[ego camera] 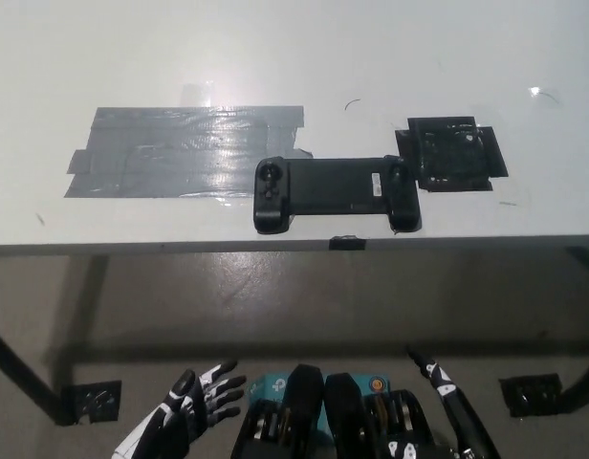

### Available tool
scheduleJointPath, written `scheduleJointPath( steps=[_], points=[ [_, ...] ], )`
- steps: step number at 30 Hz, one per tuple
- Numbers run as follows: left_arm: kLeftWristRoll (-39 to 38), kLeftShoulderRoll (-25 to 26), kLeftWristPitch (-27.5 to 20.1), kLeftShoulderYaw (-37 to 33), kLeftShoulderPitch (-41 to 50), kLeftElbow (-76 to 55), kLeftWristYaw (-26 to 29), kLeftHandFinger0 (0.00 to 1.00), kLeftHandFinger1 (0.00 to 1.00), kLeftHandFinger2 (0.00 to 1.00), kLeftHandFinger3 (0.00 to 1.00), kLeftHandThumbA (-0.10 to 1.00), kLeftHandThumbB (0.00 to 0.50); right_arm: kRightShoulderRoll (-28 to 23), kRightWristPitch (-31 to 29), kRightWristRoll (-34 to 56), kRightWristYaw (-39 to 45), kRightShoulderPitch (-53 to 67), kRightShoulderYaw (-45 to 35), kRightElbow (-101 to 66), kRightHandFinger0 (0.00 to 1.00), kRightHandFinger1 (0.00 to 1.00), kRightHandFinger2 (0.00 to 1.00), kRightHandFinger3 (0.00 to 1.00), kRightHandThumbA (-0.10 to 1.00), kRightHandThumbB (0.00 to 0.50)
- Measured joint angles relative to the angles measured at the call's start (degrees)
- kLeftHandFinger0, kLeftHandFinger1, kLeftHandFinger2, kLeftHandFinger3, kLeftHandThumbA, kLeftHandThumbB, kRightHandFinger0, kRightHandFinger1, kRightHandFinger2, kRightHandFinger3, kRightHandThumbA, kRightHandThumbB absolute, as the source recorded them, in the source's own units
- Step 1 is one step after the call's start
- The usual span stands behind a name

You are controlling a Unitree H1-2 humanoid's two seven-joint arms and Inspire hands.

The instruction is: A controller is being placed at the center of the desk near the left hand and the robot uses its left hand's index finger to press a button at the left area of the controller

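**Left hand low, controller untouched on desk**

I saw the black elongated plastic game controller (334, 192) lying flat near the front edge of the white desk (275, 57), just right of a grey duct-tape patch (185, 150) and just left of a black square taped pad (451, 153). Its round thumbstick (268, 175) sat at the left end.

The left hand (187, 406) hung below desk level at lower left, well apart from the controller, fingers (222, 387) spread and holding nothing. The right hand (454, 416) rested low at lower right; I couldn't tell its finger state.

My read: the controller looked rigid and light, with a smooth shell on a smooth desk, so a sideways poke could skid it. No gripping needed; I'd press straight down on the left-end button.
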Motion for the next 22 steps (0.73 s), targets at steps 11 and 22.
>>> scheduleJointPath(
  steps=[11, 22],
  points=[
    [6.5, -1.2, -9.8, 0.0, 0.0, 7.8, 3.8, 1.00, 1.00, 1.00, 1.00, 1.00, 0.352, 0.0, 0.0, 0.0, 0.0, 1.1, 0.0, 0.8, 1.00, 1.00, 1.00, 1.00, 1.00, 0.308],
    [12.6, -3.5, -19.5, 0.0, 0.0, 11.4, 9.2, 1.00, 1.00, 1.00, 1.00, 1.00, 0.328, 0.1, -0.1, 0.0, -0.2, 1.2, 0.0, 1.7, 1.00, 1.00, 1.00, 1.00, 1.00, 0.311]
  ],
)
